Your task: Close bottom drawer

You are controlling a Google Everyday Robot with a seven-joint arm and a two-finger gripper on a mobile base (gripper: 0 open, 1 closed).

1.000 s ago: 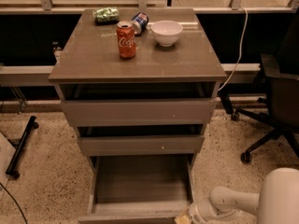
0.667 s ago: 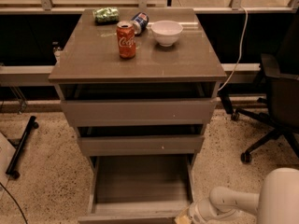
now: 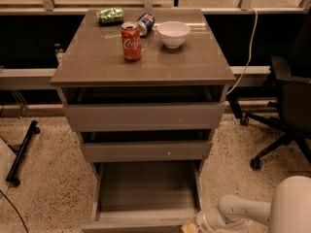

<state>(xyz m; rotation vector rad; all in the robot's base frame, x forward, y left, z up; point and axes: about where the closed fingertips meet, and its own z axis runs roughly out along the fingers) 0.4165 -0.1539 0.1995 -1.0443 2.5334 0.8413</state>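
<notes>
The bottom drawer [image 3: 146, 191] of the grey-brown cabinet [image 3: 146, 115] is pulled far out, its shallow grey tray empty and its flat front at the frame's lower edge. The middle drawer [image 3: 146, 150] and top drawer [image 3: 143, 115] stand slightly out. My gripper [image 3: 192, 225] is at the bottom of the view, right by the front right corner of the bottom drawer, with the white arm [image 3: 243, 210] behind it to the right. It is mostly cut off by the frame edge.
On the cabinet top stand a red cola can [image 3: 131, 41], a white bowl [image 3: 173, 33], a lying blue can [image 3: 145, 23] and a green bag [image 3: 110, 15]. A black office chair [image 3: 286, 106] is at the right. A black stand leg [image 3: 22, 152] lies at the left.
</notes>
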